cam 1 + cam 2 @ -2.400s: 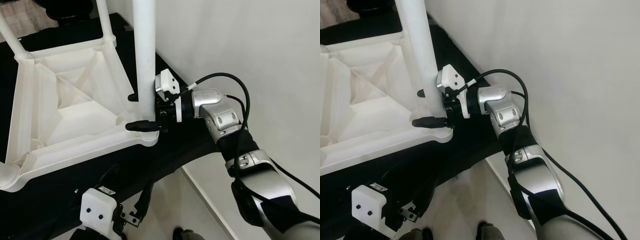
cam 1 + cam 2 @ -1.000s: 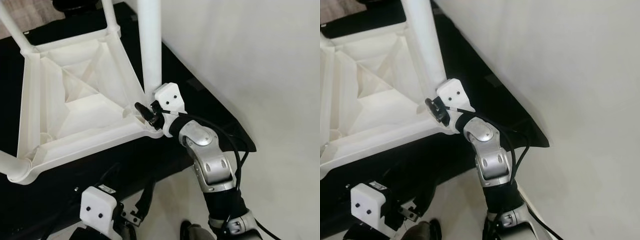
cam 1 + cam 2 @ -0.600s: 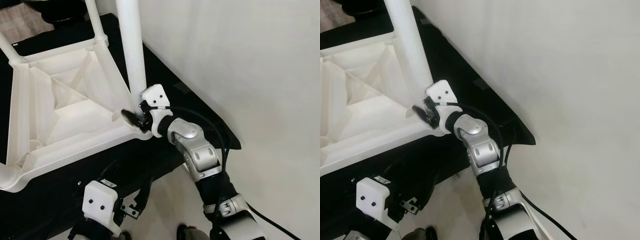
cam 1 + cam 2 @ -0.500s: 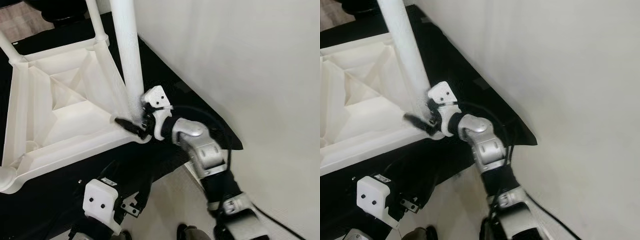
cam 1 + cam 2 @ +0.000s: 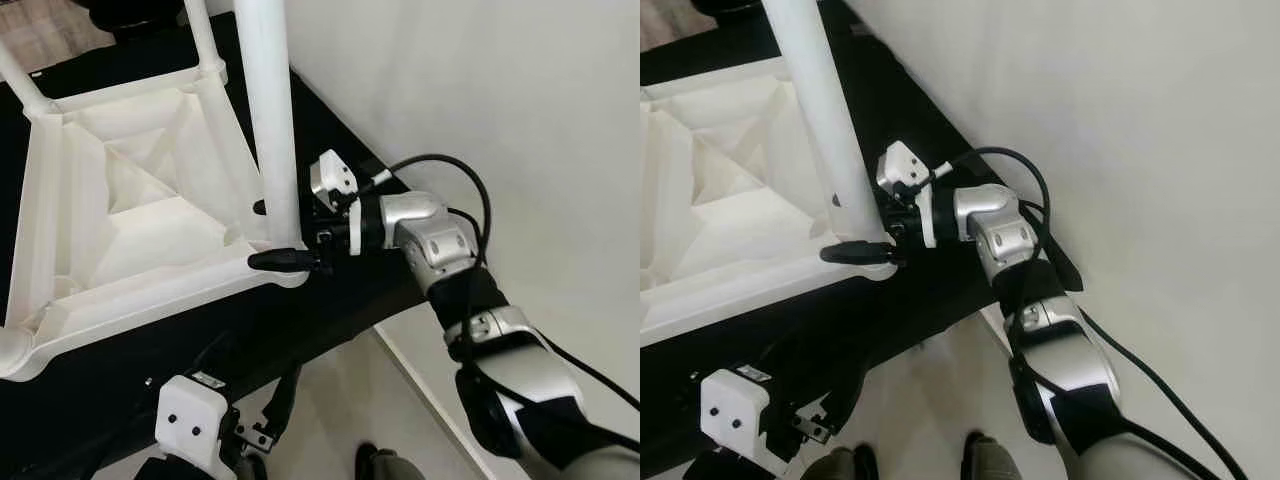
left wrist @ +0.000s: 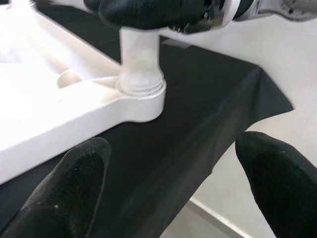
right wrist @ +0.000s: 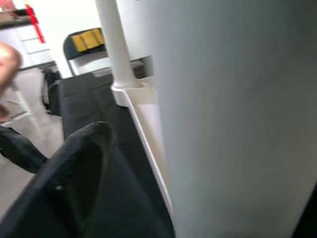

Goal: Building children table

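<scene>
A white children's table (image 5: 130, 215) lies upside down on a black-covered surface, its legs pointing up. My right gripper (image 5: 275, 233) reaches in from the right and is open around the near-right leg (image 5: 268, 110) just above its socket (image 6: 141, 91), one finger on each side. In the right wrist view that leg (image 7: 233, 119) stands close beside a black finger (image 7: 74, 168). My left gripper (image 6: 178, 183) hangs low in front of the table's near edge, open and holding nothing, facing the same socket.
Another leg (image 5: 203, 35) stands at the far corner, one more (image 5: 18, 75) at the far left. A white wall (image 5: 480, 90) runs close along the right. The black cover's edge (image 5: 340, 335) drops to a pale floor, where a person's feet (image 5: 375, 465) show.
My right wrist has swung back from a twisted pose low at the socket to a level pose across the leg. The head camera has shifted slightly. The left gripper stays low.
</scene>
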Available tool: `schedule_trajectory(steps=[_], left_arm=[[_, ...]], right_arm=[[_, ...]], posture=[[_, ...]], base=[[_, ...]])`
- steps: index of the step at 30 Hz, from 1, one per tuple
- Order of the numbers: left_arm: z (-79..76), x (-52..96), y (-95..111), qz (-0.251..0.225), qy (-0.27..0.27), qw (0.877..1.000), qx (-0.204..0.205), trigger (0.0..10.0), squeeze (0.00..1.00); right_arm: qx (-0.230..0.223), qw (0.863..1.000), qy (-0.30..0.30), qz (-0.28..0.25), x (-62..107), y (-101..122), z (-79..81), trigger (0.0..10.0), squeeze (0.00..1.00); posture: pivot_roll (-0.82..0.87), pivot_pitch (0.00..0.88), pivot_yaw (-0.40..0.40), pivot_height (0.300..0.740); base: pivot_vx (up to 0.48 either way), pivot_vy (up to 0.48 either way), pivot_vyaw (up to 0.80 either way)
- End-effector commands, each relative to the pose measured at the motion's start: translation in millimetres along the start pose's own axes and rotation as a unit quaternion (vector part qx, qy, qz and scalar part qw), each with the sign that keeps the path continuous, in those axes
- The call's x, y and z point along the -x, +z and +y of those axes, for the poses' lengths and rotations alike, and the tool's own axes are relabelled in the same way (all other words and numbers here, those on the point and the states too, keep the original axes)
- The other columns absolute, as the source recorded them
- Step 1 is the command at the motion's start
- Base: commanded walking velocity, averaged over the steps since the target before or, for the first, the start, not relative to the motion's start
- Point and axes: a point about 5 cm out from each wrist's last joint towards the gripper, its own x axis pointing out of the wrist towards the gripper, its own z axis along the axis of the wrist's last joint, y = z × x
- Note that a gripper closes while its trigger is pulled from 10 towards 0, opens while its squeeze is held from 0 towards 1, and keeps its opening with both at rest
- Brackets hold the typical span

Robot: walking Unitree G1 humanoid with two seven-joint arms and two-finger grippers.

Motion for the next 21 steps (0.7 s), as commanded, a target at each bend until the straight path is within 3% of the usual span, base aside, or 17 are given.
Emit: schedule_trajectory(steps=[1,3,4,9,15,16,19,21], left_arm=[[-3.3,6.1,1.7,0.009,-0.01,1.0,-0.001,10.0,0.0],[-3.3,6.1,1.7,0.009,-0.01,1.0,-0.001,10.0,0.0],[-4.2,7.6,2.6,0.01,-0.011,1.0,0.0,10.0,0.0],[-7.4,13.7,6.2,0.014,-0.01,1.0,0.003,10.0,0.0],[-8.8,14.0,7.5,0.015,-0.01,1.0,0.005,10.0,0.0],[-9.5,13.0,7.6,0.014,-0.01,1.0,0.007,10.0,0.0],[-9.5,12.4,7.5,0.014,-0.01,1.0,0.008,10.0,0.0],[-9.0,10.5,6.8,0.012,-0.009,1.0,0.008,10.0,0.0]], right_arm=[[0.0,0.999,0.05,-0.002,-2.1,1.4,2.8,4.1,0.0],[0.0,0.999,0.05,-0.002,-2.1,1.4,2.8,4.1,0.0],[-0.001,0.998,0.07,0.003,-2.2,1.4,3.8,0.0,0.0],[0.0,0.992,0.124,0.009,-1.0,2.5,3.0,0.0,0.0],[-0.002,0.994,0.11,0.003,3.2,0.8,0.1,0.0,0.0],[0.01,0.997,0.07,0.001,9.6,-2.3,-2.4,0.0,0.0],[0.016,0.998,0.053,0.001,11.9,-3.7,-3.1,0.0,0.0],[0.017,0.998,-0.053,-0.001,18.7,-13.0,-5.9,0.0,0.0]], posture=[[0.16,0.279,0.006,0.74],[0.16,0.279,0.006,0.74],[0.16,0.284,0.006,0.74],[0.16,0.31,0.001,0.74],[0.15,0.316,0.0,0.74],[0.14,0.314,-0.006,0.74],[0.14,0.314,-0.006,0.74],[0.12,0.305,-0.017,0.74]], base=[[0.0,0.0,0.0],[0.0,0.0,0.0],[0.0,0.0,0.0],[0.0,0.0,0.0],[0.0,0.0,0.0],[0.0,0.0,0.0],[0.0,0.0,0.0],[0.0,0.0,0.0]])
